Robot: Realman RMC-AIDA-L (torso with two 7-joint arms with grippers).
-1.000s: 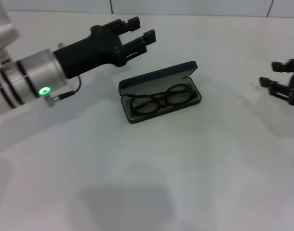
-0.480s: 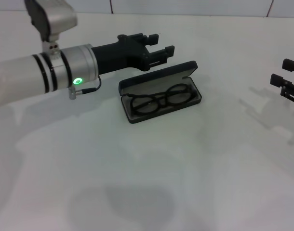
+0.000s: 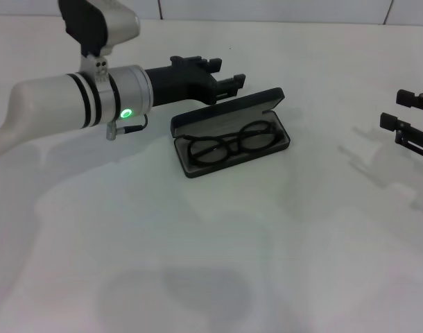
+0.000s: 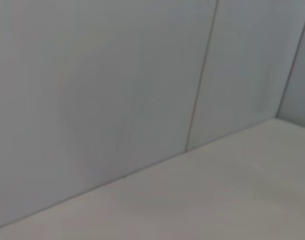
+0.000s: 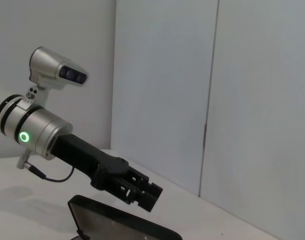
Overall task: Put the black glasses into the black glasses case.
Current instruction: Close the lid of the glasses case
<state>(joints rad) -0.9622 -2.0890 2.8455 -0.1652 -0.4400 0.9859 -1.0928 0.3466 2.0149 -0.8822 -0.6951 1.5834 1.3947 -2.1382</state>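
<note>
The black glasses [image 3: 232, 144] lie folded open inside the black glasses case [image 3: 225, 113], which stands open on the white table with its lid raised toward the back. My left gripper [image 3: 229, 71] is open and empty. It hovers just behind the case's lid, to the left of the lid's far corner. The right wrist view shows it [image 5: 145, 192] above the back of the lid [image 5: 117, 225]. My right gripper [image 3: 404, 111] is open and empty at the table's right edge, well away from the case.
The white table [image 3: 211, 243] spreads in front of the case. A white panelled wall [image 3: 267, 10] runs along the back. The left wrist view shows only the wall and a strip of table.
My left arm has swung in and its gripper has moved right and down to just behind the case's lid. The right gripper has shifted slightly at the right edge. Glasses and case have not moved.
</note>
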